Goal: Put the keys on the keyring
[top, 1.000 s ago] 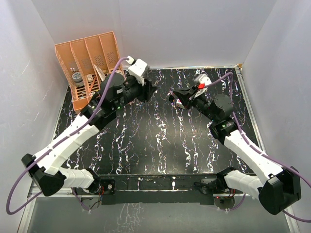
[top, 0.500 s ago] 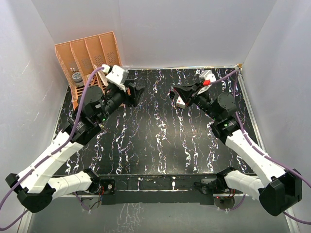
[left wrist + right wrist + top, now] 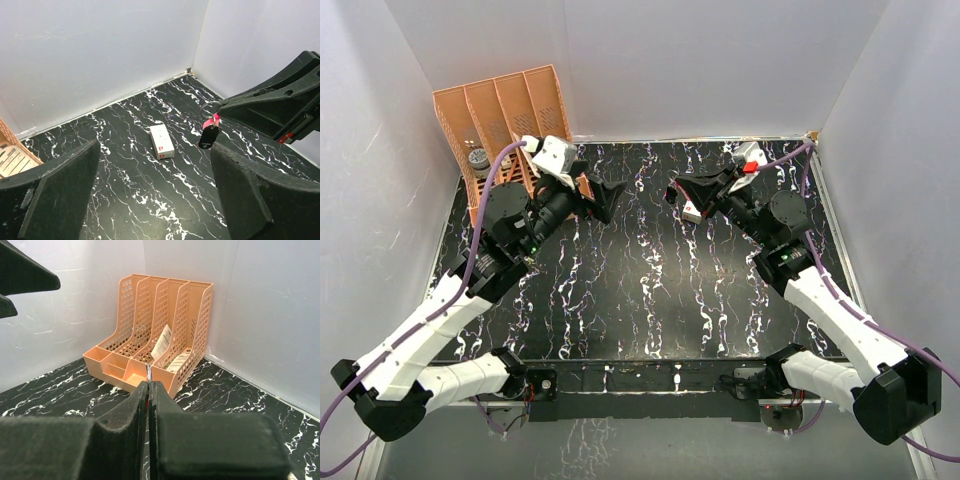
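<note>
My right gripper [image 3: 673,191] is shut on the keyring [image 3: 214,120], a short pink strap with a round metal ring [image 3: 209,108] standing up from it. A black tag [image 3: 208,136] hangs below the strap. In the right wrist view only a thin silver edge [image 3: 148,371] pokes out between the closed fingers of the right gripper [image 3: 148,385]. My left gripper [image 3: 607,193] faces it from the left with its jaws wide apart and nothing between them, as the left wrist view of the left gripper [image 3: 155,148] also shows. The keys are out of view.
A small white rectangular box [image 3: 161,141] lies on the black marbled table [image 3: 640,290], under the right gripper's tip [image 3: 692,210]. An orange file organizer [image 3: 505,120] holding papers and small items stands at the back left corner [image 3: 160,335]. White walls enclose the table.
The left arm has pulled back to the left, away from the right gripper, and its jaws have opened wide. The right gripper stays shut and has barely moved.
</note>
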Controlling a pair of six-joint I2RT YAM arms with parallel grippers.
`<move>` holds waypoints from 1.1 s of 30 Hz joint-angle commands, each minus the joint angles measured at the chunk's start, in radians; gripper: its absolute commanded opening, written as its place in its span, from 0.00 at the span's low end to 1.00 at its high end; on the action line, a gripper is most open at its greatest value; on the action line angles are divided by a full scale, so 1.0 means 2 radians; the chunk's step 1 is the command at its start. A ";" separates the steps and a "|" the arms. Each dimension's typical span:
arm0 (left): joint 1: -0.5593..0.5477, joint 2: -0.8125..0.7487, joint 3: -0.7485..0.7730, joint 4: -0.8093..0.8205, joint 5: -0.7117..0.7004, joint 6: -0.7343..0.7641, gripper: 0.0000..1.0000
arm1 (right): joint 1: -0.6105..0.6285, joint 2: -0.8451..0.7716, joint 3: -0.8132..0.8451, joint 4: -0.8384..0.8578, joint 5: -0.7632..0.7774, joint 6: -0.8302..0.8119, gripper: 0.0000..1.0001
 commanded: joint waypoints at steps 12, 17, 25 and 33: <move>0.001 -0.020 -0.064 0.142 0.043 -0.015 0.92 | -0.001 -0.004 -0.035 0.126 -0.041 0.054 0.00; 0.001 -0.006 -0.081 0.185 0.084 -0.017 0.89 | -0.001 -0.008 -0.040 0.130 -0.044 0.048 0.00; 0.006 0.022 -0.102 0.227 0.115 0.002 0.88 | -0.001 -0.009 -0.039 0.128 -0.055 0.052 0.00; 0.018 0.034 -0.117 0.257 0.141 0.004 0.83 | -0.001 -0.018 -0.038 0.126 -0.063 0.056 0.00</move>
